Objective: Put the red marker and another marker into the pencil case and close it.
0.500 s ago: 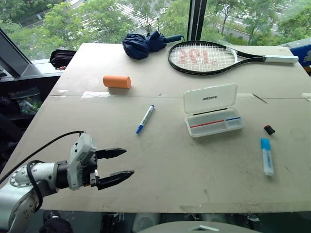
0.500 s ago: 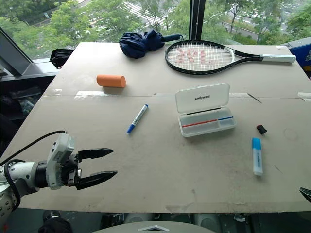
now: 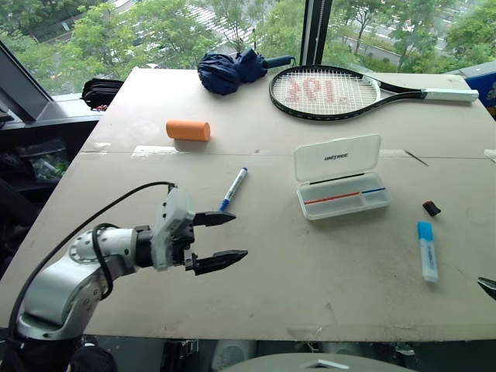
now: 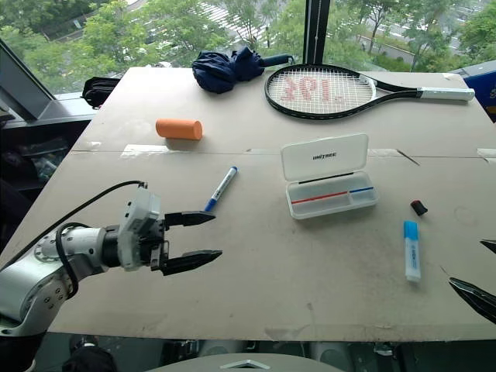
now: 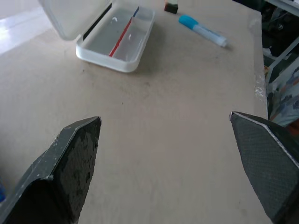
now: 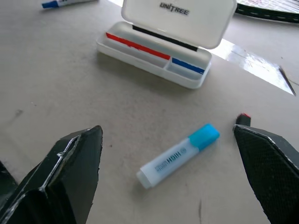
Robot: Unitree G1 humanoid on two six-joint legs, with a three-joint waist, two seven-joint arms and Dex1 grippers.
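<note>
Setting: beige worktop (image 3: pixel 310 271) sitting by big windows w/ green trees outside.
Left end effector (image 3: pixel 225 238): hovering over near-left part of worktop, fingers spreading wide apart, holding nothing, pointing toward the right side.
Right end effector (image 6: pixel 168 177): fingers standing wide apart, empty, looking over the highlighter; both tips (image 4: pixel 474 297) showing at near-right edge in right eye view.
Blue-capped highlighter (image 3: pixel 425 249): lying flat near right edge, white body, cap end pointing away; well apart from case.
Small black cap w/ red bit (image 3: pixel 431 208): lying just beyond the highlighter, right of the case.
Pencil case (image 3: pixel 342 195): sitting right of centre, lid standing open on far side w/ dark lettering; tray showing a red stripe and a blue stripe; can't tell if anything else is inside.
Blue marker (image 3: pixel 232 190): lying left of the case, near centre, blue tip pointing toward near side; just beyond the left end effector, not touching it.
Orange cylinder (image 3: pixel 187 130): lying on its side, far left.
Tennis racket (image 3: pixel 356 89): lying flat at far side, handle pointing right.
Dark blue folded umbrella (image 3: pixel 232 68): lying at far edge, just left of racket head.
</note>
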